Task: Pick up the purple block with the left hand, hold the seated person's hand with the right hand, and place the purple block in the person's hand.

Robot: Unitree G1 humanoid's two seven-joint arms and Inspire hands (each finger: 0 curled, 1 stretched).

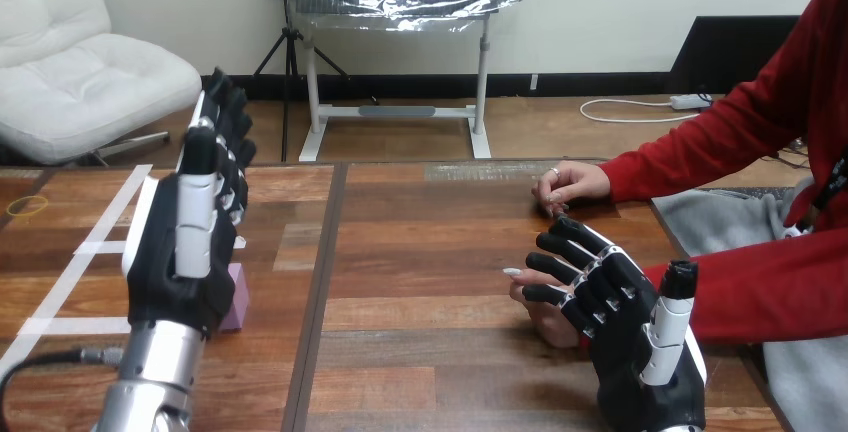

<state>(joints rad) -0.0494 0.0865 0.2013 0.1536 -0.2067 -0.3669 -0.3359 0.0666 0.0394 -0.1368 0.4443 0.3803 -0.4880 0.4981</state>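
Block position: purple block (pixel 237 297) sits on the table (pixel 430 252) just right of my left robot hand (pixel 180 252), half hidden behind it, its fingers straight and empty; right robot hand (pixel 625 327) lies with fingers partly bent over person's nearer hand (pixel 540 317).

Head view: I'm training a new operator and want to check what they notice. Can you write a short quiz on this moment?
1. True or false: the left hand has its fingers curled round the purple block.
2. The right hand is: A) raised high in the air; B) lying over the person's near hand; C) on the purple block.
3. Fill in: the person's far hand rests on the ____.

Key
1. False: the left hand is open and upright, and the block sits on the table, partly behind it.
2. B.
3. Table.
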